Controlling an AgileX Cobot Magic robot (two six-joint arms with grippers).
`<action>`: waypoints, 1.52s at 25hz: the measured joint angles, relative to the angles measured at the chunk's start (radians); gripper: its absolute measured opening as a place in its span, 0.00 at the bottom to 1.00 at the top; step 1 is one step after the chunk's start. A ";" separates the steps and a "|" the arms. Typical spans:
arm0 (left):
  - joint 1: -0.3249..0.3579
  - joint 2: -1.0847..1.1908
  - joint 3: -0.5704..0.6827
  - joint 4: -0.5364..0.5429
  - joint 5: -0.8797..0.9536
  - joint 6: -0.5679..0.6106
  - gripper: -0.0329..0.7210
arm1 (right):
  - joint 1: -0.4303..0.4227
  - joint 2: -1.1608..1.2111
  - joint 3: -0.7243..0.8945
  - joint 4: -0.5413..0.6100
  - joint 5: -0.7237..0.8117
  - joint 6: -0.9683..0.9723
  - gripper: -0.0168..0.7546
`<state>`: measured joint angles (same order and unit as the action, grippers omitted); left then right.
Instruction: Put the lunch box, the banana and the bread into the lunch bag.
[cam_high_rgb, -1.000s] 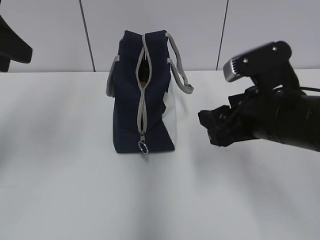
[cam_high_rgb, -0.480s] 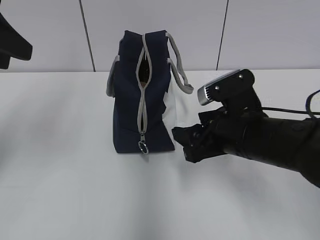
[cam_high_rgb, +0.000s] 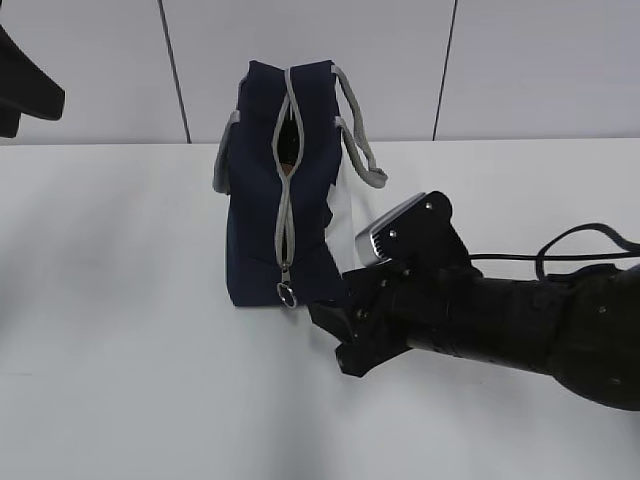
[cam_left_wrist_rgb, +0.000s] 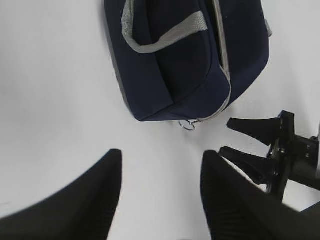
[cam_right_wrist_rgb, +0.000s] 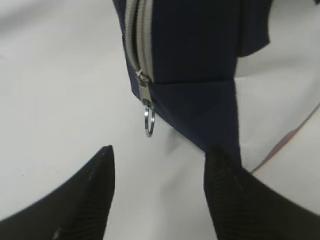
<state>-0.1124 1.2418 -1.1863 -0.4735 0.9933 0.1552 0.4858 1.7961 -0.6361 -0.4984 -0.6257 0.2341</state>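
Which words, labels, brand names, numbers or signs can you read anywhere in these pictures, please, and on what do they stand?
None: no readable text appears in any view.
The lunch bag shows plain navy fabric, a white side panel, grey straps and a zipper with a bare metal ring pull; no logo or tag is visible.
The table and the wall behind carry no markings.

A plain white worktop (cam_high_rgb: 120, 380) fills the lower part of the exterior view, matte and evenly lit with only soft shadows. Behind its far edge rises a pale grey panelled wall (cam_high_rgb: 560, 60), divided by thin dark vertical seams (cam_high_rgb: 175, 70) running down to the worktop.
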 joint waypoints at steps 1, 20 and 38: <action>0.000 0.000 0.000 0.001 0.000 0.001 0.53 | 0.000 0.015 -0.004 -0.009 -0.008 0.004 0.56; 0.000 0.000 0.000 0.036 -0.002 0.007 0.53 | 0.013 0.190 -0.153 -0.078 -0.040 0.032 0.48; 0.000 0.000 0.000 0.038 0.001 0.007 0.53 | 0.046 0.253 -0.224 -0.017 -0.038 0.035 0.34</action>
<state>-0.1124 1.2418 -1.1863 -0.4351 0.9941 0.1625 0.5315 2.0490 -0.8601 -0.5153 -0.6642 0.2687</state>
